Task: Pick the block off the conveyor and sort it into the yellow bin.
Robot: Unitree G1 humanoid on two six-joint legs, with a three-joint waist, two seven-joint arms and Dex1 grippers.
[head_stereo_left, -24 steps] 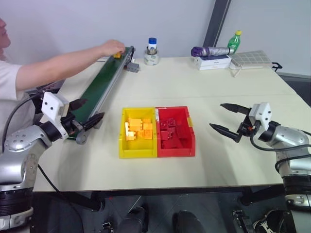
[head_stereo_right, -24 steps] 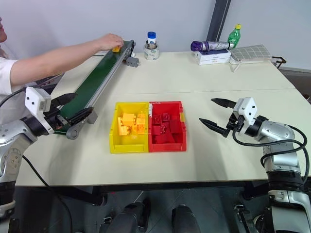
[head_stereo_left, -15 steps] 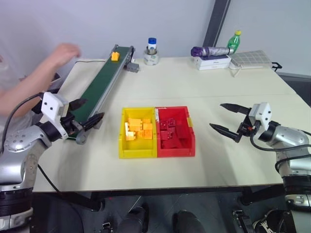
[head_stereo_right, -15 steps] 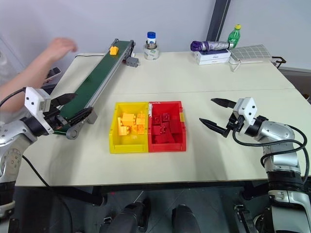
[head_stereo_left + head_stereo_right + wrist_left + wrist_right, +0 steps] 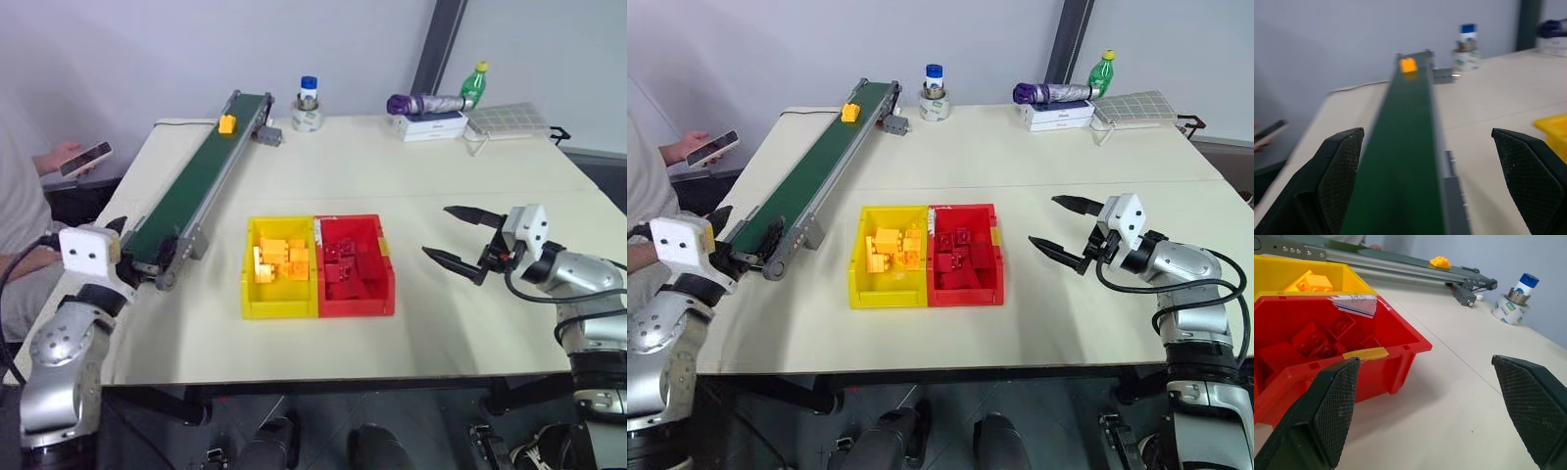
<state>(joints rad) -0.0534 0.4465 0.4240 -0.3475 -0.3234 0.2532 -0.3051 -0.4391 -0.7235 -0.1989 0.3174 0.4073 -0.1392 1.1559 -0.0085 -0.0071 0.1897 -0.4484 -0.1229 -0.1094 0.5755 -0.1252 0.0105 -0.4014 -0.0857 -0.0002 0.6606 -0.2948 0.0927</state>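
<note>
One blurred block (image 5: 1408, 64) on conveyor (image 5: 1400, 161).

Clutter around a pale counter (image 5: 411, 181)

A red bin (image 5: 355, 264) of dark red bricks (image 5: 345, 262) sits mid-counter. At the far edge stand a blue-capped bottle (image 5: 308, 93) in a tape roll (image 5: 306, 119), a purple folded umbrella (image 5: 424, 102) on a white box (image 5: 431, 126), a green bottle (image 5: 472, 84) and a white grid tray (image 5: 506, 119). A person's hand holds a phone (image 5: 84, 158) off the left side.
</note>
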